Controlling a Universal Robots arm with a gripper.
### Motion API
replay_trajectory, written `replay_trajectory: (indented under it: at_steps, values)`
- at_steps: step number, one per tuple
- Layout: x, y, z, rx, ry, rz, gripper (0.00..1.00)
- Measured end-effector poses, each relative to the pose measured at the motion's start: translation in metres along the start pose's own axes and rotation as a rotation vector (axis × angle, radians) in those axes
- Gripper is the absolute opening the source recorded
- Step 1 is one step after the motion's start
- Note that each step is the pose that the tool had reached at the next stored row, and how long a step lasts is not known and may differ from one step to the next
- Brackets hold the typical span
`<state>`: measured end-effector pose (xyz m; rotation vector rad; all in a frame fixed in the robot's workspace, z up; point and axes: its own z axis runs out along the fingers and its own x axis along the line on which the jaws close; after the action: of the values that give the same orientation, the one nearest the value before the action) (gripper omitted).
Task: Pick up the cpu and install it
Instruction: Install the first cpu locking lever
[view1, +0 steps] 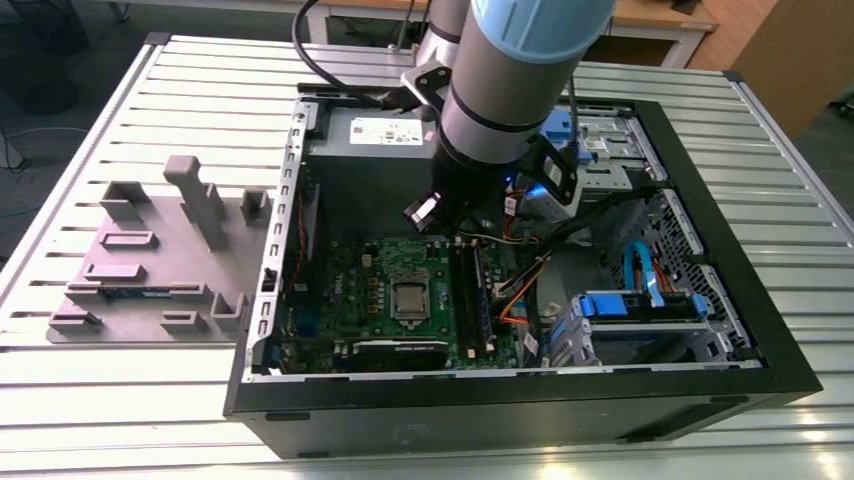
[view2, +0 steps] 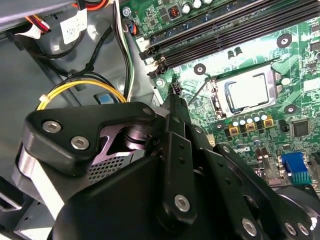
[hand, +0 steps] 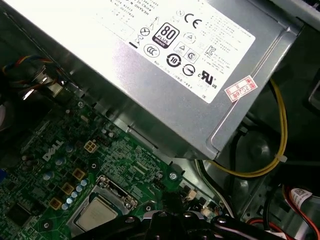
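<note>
The cpu (view2: 248, 92) lies flat in its socket on the green motherboard (view2: 295, 70), its pale silver top ringed by a metal frame. It is also in the exterior view, cpu (view1: 407, 297), and in the first wrist view, cpu (hand: 97, 214). My gripper (view2: 175, 96) hangs above the board, a short way off the socket on the power supply's side. Its black fingers are pressed together with nothing between them. In the exterior view the gripper (view1: 457, 228) sits under the arm's wrist, inside the open computer case (view1: 747, 300).
A silver power supply (hand: 175, 60) stands close beside the gripper at the case's far end. Yellow cables (view2: 80, 87) loop near it. Black memory slots (view2: 225, 30) run beside the socket. A grey fixture block (view1: 147, 260) stands on the slatted table at the exterior view's left.
</note>
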<state>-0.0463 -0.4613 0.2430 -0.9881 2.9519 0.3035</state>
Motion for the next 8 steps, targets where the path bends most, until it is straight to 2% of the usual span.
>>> replay_trajectory:
  at_steps: [5, 8]
  values:
    - [0.0014, 0.0030, 0.0039, 0.0002, 0.0004, -0.001, 0.11]
    - [0.0031, 0.0042, 0.0049, 0.0034, 0.0031, -0.002, 0.11]
